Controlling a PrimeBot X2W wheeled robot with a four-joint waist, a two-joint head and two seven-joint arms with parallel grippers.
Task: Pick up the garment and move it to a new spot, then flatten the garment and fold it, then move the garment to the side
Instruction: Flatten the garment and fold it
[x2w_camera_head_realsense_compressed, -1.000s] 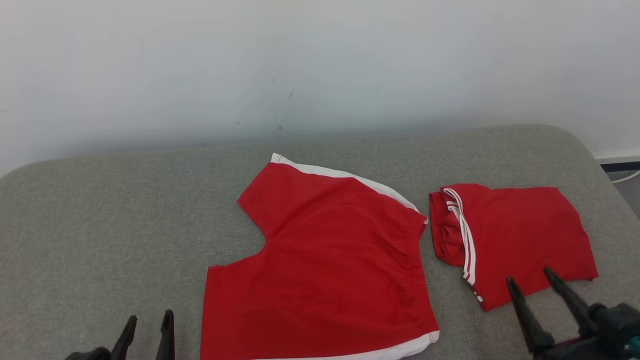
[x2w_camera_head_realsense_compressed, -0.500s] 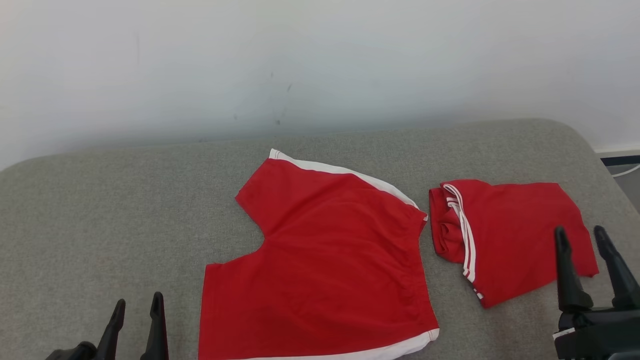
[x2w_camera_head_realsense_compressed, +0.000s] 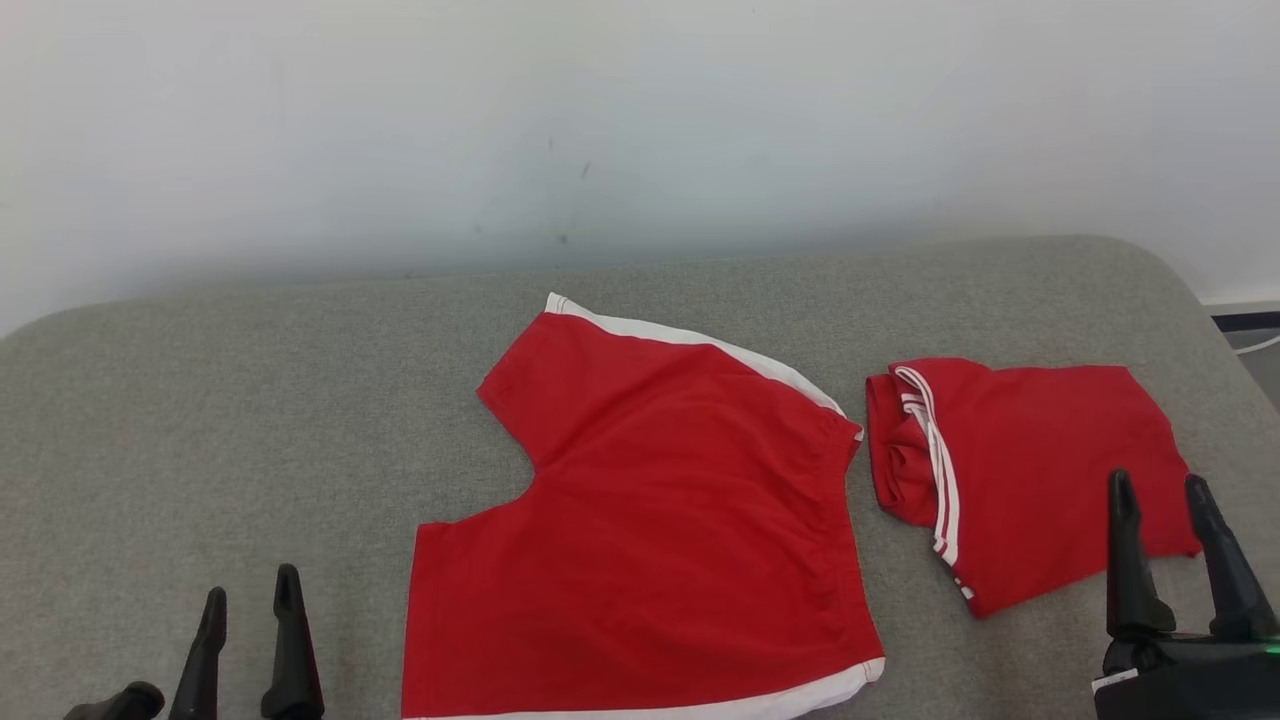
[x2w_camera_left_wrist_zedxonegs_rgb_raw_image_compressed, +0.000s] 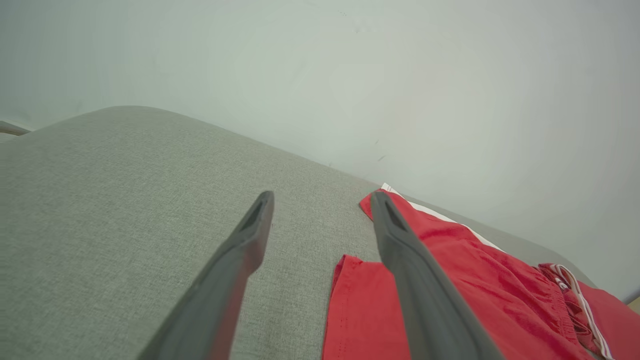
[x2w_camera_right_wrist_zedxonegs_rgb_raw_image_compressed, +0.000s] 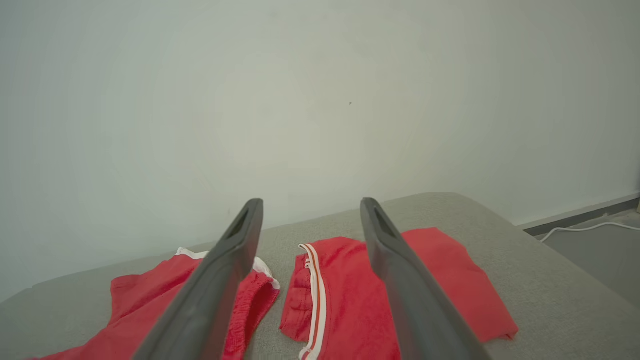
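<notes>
Head view has the left gripper (x2w_camera_head_realsense_compressed: 250, 588) at the lower left, its two dark fingers pointing up and standing apart with nothing between them, over bare grey cushion (x2w_camera_head_realsense_compressed: 200, 420). In the left wrist view the same left gripper (x2w_camera_left_wrist_zedxonegs_rgb_raw_image_compressed: 321, 197) is spread wide, one finger over the grey fabric and the other crossing the edge of the red shorts (x2w_camera_left_wrist_zedxonegs_rgb_raw_image_compressed: 450, 280). The right gripper (x2w_camera_head_realsense_compressed: 1158, 485) is at the lower right of the head view, also wide and empty, with its fingertips in front of the near right corner of the folded red garment (x2w_camera_head_realsense_compressed: 1030, 470); whether they touch the cloth I cannot tell. From the right wrist view, the right gripper (x2w_camera_right_wrist_zedxonegs_rgb_raw_image_compressed: 311, 202) looks across both pieces, with the folded red garment (x2w_camera_right_wrist_zedxonegs_rgb_raw_image_compressed: 350, 295) between and beyond its fingers. The red shorts (x2w_camera_head_realsense_compressed: 640, 540) lie spread flat in the middle of the cushion, white trim along the far edge and the near hem. The folded red garment sits just to their right, apart from them by a narrow strip of grey, white stripes showing along its left fold. Behind the cushion is a white wall (x2w_camera_head_realsense_compressed: 640, 120), and past the cushion's right end a white cable (x2w_camera_right_wrist_zedxonegs_rgb_raw_image_compressed: 585, 229) lies on the floor.
</notes>
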